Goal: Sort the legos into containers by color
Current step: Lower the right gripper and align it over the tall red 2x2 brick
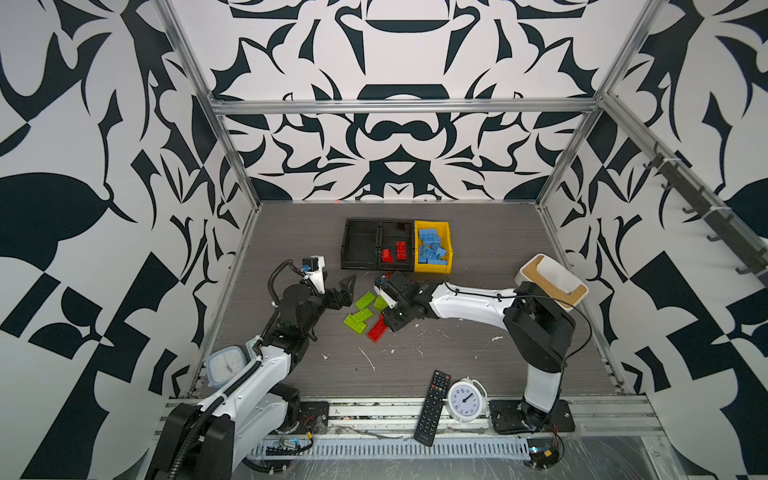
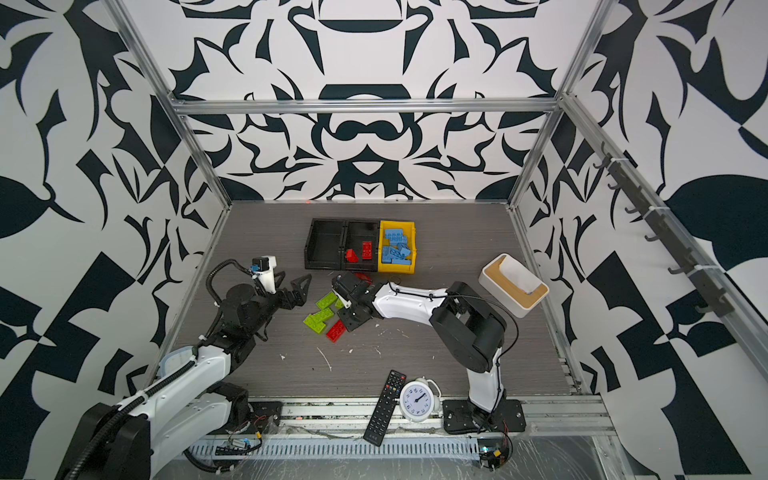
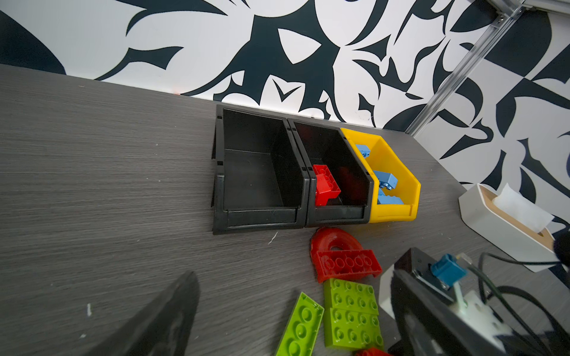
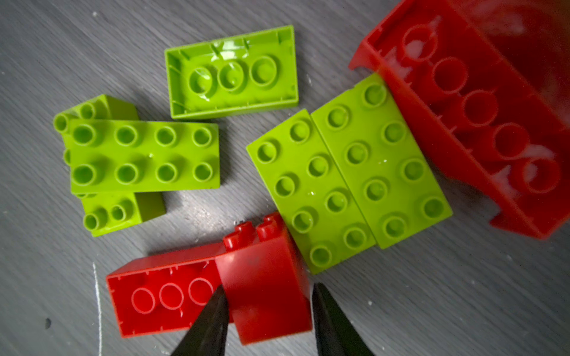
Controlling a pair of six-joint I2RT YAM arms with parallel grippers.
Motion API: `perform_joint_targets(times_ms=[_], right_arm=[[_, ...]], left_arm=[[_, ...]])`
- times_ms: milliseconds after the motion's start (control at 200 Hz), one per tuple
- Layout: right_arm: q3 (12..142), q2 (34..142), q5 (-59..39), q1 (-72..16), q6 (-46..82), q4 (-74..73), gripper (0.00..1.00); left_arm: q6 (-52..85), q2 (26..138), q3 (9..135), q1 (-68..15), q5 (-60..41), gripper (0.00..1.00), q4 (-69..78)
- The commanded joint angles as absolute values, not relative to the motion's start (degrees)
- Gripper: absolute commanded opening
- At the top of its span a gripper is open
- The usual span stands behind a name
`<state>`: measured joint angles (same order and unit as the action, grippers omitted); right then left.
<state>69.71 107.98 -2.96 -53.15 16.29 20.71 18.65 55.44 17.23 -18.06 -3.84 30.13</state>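
My right gripper [image 4: 266,305] is down on the table, its jaws closing from both sides of a small red brick [image 4: 265,286]. That brick leans on a longer upturned red brick [image 4: 163,296]. Several lime green bricks [image 1: 361,309] lie beside them, between the two grippers. A red half-round piece [image 3: 334,246] rests in front of the trays. My left gripper [image 1: 347,293] hovers open and empty to the left of the green bricks. The left black tray [image 1: 345,245] is empty. The right black tray [image 1: 399,223] holds two red bricks. The yellow bin [image 1: 432,268] holds several blue bricks [image 1: 432,247].
A white box with a wooden rim [image 1: 552,282] stands at the right, behind my right arm. A black remote [image 1: 432,407] and a white alarm clock [image 1: 465,399] lie at the front edge. A pale blue square clock [image 1: 224,365] sits at the front left.
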Motion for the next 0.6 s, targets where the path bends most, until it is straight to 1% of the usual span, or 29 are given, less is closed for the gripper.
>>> perform_joint_targets(times_ms=[0, 160, 275, 445, 515, 595], right_arm=[[71.85, 108.23, -2.06, -53.47, 15.33, 20.13, 0.46], [72.71, 109.42, -2.58, -53.45, 15.05, 20.13, 0.46], [72.77, 108.91, -2.55, -53.46, 14.97, 20.66, 0.38], [71.69, 106.29, -1.25, -53.45, 15.01, 22.23, 0.34], [71.05, 105.45, -0.88, -53.47, 15.06, 23.14, 0.28], [70.39, 104.62, -0.70, -53.44, 15.26, 24.44, 0.28]], left_arm=[[18.90, 54.81, 17.96, -18.01, -3.16, 0.99, 29.48], [18.81, 54.75, 18.05, -17.95, -3.17, 0.99, 29.27], [18.72, 54.44, 17.94, -18.01, -2.99, 1.00, 29.12], [18.79, 54.57, 18.04, -17.99, -3.09, 0.99, 29.02], [18.78, 54.73, 18.04, -17.93, -3.17, 0.99, 29.06], [18.76, 54.84, 18.15, -17.99, -3.21, 0.99, 29.08]])
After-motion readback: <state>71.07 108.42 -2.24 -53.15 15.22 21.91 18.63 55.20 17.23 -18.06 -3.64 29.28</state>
